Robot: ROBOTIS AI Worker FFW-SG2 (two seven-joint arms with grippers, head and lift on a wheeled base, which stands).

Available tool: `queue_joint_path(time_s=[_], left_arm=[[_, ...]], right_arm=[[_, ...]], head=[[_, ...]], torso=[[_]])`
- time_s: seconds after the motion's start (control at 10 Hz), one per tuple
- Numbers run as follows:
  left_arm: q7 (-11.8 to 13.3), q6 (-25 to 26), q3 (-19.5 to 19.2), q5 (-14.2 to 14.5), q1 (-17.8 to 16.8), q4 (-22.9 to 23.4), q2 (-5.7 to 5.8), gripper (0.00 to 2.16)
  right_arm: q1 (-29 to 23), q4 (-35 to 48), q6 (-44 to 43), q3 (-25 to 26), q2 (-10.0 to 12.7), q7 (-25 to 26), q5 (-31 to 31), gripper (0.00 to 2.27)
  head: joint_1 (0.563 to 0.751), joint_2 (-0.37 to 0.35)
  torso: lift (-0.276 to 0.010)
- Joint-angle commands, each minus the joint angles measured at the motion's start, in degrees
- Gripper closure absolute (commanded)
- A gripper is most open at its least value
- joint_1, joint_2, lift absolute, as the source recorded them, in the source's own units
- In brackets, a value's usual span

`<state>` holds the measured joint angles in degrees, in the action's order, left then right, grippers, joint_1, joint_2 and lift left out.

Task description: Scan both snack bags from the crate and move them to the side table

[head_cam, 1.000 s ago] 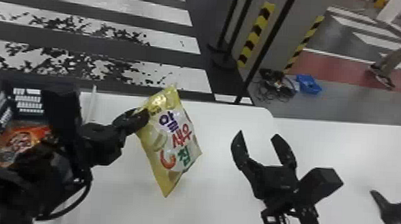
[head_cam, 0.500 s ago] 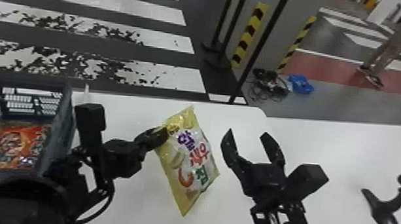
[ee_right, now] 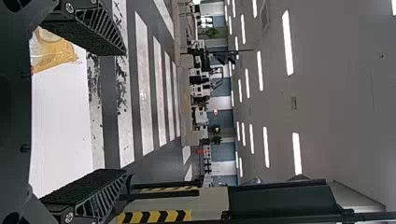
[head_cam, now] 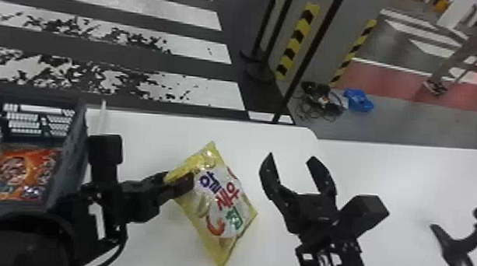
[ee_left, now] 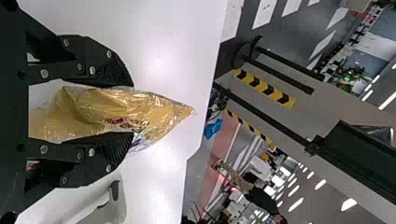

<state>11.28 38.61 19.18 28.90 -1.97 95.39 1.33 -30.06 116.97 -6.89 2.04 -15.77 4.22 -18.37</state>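
Well, crate holds orange snack bag; yellow bag outside.

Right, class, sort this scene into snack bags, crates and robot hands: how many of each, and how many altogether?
Snack bags: 2 (yellow bag, orange bag)
Crates: 1 (dark crate)
Robot hands: 2 (left hand, right hand)
Total: 5

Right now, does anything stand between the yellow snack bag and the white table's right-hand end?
Yes: in the head view, the open right tool, just right of the yellow bag, then a black stand.
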Motion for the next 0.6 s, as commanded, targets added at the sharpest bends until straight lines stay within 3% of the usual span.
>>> queue_joint_path(time_s=[0.0,0.2,0.3,0.4,0.5], left_arm=[[-1.62,1.78,0.34,-1.13,-0.14,1.11,0.08,0.02],[-2.58,3.01,0.25,-4.73,-0.22,3.4,0.96,0.02],[-3.02,7.94,0.6,-6.76,-1.63,3.66,0.96,0.02],[-5.75,7.41,1.83,-10.01,-1.28,5.68,1.22,0.02],[-7.59,6.71,2.62,-12.56,0.13,8.58,2.19,0.02]], right_arm=[[-0.61,0.89,0.18,0.16,-0.23,0.0,0.09,0.09],[-1.49,1.86,2.28,-0.02,-0.4,-0.18,0.88,0.09],[-1.58,2.03,2.64,-0.02,-0.49,-0.18,0.88,0.09],[-1.58,2.21,2.81,-0.02,-0.58,-0.18,0.79,0.09],[-1.67,2.47,3.16,-0.02,-0.58,-0.18,0.79,0.09]], head=[[0.695,-0.35],[0.695,-0.35],[0.695,-0.35],[0.695,-0.35],[0.695,-0.35]], torso=[[-0.095],[-0.095],[-0.095],[-0.095],[-0.095]])
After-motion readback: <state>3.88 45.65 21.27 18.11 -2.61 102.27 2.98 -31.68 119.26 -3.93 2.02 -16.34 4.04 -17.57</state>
